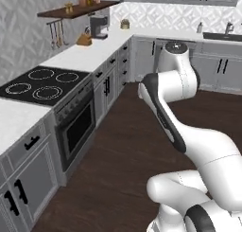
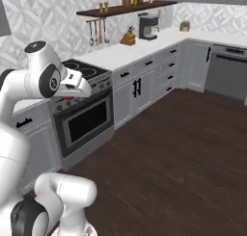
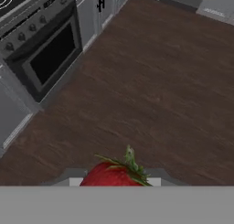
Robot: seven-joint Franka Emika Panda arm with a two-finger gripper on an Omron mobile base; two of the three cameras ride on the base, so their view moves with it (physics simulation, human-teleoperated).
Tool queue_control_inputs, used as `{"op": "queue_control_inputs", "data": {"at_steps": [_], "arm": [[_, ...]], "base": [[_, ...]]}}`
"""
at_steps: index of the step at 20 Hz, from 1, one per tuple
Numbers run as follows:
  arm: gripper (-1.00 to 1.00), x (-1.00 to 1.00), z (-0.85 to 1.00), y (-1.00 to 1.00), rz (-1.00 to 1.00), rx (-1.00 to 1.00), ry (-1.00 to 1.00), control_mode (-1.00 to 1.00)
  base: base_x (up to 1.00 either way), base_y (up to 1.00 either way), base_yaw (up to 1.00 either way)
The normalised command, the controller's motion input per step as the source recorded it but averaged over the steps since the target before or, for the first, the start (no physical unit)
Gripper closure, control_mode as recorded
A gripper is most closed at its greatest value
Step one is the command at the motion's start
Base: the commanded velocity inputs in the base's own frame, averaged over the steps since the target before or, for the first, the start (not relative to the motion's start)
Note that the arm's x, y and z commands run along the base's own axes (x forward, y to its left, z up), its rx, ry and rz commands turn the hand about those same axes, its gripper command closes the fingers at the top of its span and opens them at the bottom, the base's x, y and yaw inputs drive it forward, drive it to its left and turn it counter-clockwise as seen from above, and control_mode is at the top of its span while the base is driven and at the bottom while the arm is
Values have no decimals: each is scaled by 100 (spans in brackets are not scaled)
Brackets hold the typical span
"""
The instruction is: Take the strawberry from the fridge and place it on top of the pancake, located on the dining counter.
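Observation:
The strawberry [image 3: 113, 175], dark red with a green leafy top, sits at the bottom of the hand view with my gripper [image 3: 114, 182] shut on it. It hangs high above the dark wood floor [image 3: 151, 90]. In the right base view the gripper [image 2: 72, 96] is held close to the arm's upper joint, in front of the stove, with a speck of red under the hand. The fridge, the pancake and the dining counter are out of view.
A black cooktop [image 1: 42, 84] and oven [image 1: 75, 127] stand in the wall counter on the left. Grey cabinets [image 2: 137, 93] run along it to the corner. A coffee machine [image 2: 148, 26] and a wooden shelf [image 2: 125, 8] are at the back. Open floor [image 2: 183, 153] lies to the right.

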Motion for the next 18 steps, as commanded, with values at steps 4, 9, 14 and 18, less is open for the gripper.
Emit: {"op": "queue_control_inputs", "data": {"at_steps": [4,9,14,18], "arm": [[100,0,0,0,0,0,0,100],[100,0,0,0,0,0,0,100],[100,0,0,0,0,0,0,100],[100,0,0,0,0,0,0,100]], "base": [[-1,-53,-68],[-1,-54,-67],[23,-60,-56],[89,-53,-40]]}}
